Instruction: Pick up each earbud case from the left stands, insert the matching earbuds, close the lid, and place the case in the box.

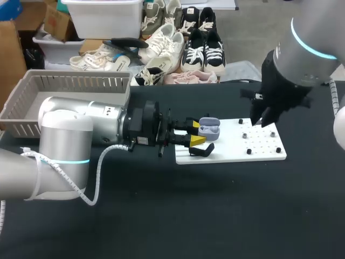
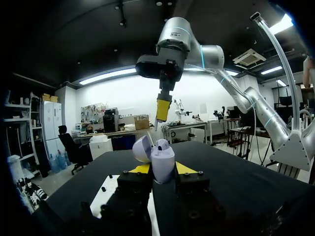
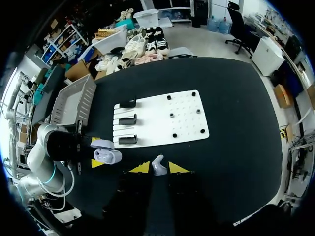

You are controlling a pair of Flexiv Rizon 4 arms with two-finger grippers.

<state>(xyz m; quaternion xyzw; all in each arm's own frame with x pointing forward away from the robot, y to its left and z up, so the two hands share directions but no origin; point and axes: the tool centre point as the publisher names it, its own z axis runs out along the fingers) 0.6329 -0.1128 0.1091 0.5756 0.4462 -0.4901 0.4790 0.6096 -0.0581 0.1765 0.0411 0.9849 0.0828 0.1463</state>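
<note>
Left tool [image 1: 197, 133]: clamped on the lavender case [image 1: 209, 128], lid open, held off the tabletop at the board's left end.
Right tool [image 3: 158, 167]: pinches a white earbud [image 3: 158, 164] between its tips, raised over the board.
Board [image 1: 261, 155]: white, mid-tabletop, right of centre; three black stands [image 3: 127, 120] along its left end.
Box [image 1: 32, 105]: grey, at the tabletop's far left corner.

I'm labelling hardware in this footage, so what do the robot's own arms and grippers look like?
The left arm and right arm are rounded silver-grey tubes, each with a glowing cyan ring. A white ribbed cable loops along the left one. The left gripper and right gripper are black and blocky, their fingers tipped bright yellow.
</note>
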